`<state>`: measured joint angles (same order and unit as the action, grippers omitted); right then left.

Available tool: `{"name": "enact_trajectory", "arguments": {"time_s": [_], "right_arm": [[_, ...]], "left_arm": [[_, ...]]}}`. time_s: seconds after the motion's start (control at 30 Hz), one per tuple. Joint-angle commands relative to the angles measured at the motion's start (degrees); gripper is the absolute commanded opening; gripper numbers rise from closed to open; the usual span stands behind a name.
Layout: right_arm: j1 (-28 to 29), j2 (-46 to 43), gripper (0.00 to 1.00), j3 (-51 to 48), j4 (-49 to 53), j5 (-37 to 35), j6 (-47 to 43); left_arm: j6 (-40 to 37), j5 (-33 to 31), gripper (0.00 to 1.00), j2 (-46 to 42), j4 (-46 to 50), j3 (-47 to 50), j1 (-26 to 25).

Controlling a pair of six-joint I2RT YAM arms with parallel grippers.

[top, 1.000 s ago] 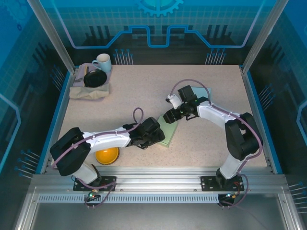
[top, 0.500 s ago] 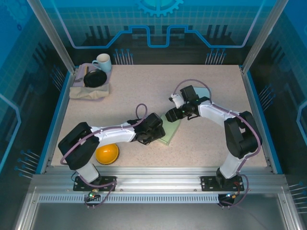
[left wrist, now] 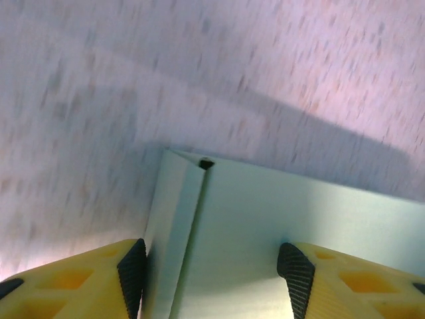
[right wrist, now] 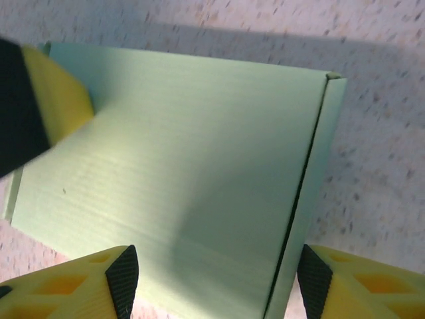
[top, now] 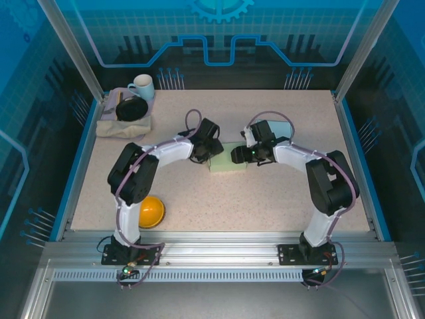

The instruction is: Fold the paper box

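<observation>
So the paper box [top: 226, 164] lies flat in the middle of the table [top: 199, 123], and both arms are on it from opposite ends: left gripper [left wrist: 212, 276] at its 9 o'clock end, right gripper [right wrist: 216, 279] at 3 o'clock. Both pincers are spread, straddling the top face and pinching nothing. In the left wrist view one pad sits right by the narrow side flap [left wrist: 174, 219], the other over the main panel; it's blurry, so I can't tell if the pads actually touch the card.

My guess is the step is squaring up or pressing down the ends. To do it well I'd push evenly from both sides so the box doesn't skate, and work along the crease rather than across the panel — thin card looks easy to dent.

The surface is a speckled, smooth-looking top, so expect sliding. There's plenty of room; the mug [top: 141, 86] and cloth [top: 123, 127] sit at 10 o'clock and the yellow bowl [top: 147, 212] at 7 o'clock — all well apart from the box.
</observation>
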<state>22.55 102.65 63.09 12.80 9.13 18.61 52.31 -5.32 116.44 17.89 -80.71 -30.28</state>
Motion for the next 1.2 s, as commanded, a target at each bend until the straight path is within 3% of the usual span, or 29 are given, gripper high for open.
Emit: {"name": "enact_trajectory", "arguments": {"time_s": [0.0,0.2,0.4,0.7,1.0,1.17], "right_arm": [[-0.2,3.5,0.66,5.6,-3.0,0.5,3.2],[-0.2,9.5,0.66,13.4,-2.5,-1.4,3.5],[-0.2,12.8,0.66,17.8,-2.6,-3.2,2.6],[-0.5,12.4,0.68,19.3,-1.9,-5.2,1.1],[-1.0,6.4,0.7,16.6,1.2,-7.3,-0.6],[-1.0,-0.8,0.71,11.5,1.3,-9.6,-2.9]], "left_arm": [[-6.0,2.6,0.59,5.3,2.6,-8.0,1.6],[-14.3,0.9,0.6,11.4,4.4,-21.4,2.4],[-15.6,-0.9,0.61,15.1,7.6,-28.0,2.7],[-10.5,-5.0,0.68,15.5,12.6,-26.9,5.2],[-14.4,-7.1,0.77,11.3,14.2,-25.1,8.0],[-15.5,-5.5,0.79,4.5,10.6,-18.3,8.7]]}}
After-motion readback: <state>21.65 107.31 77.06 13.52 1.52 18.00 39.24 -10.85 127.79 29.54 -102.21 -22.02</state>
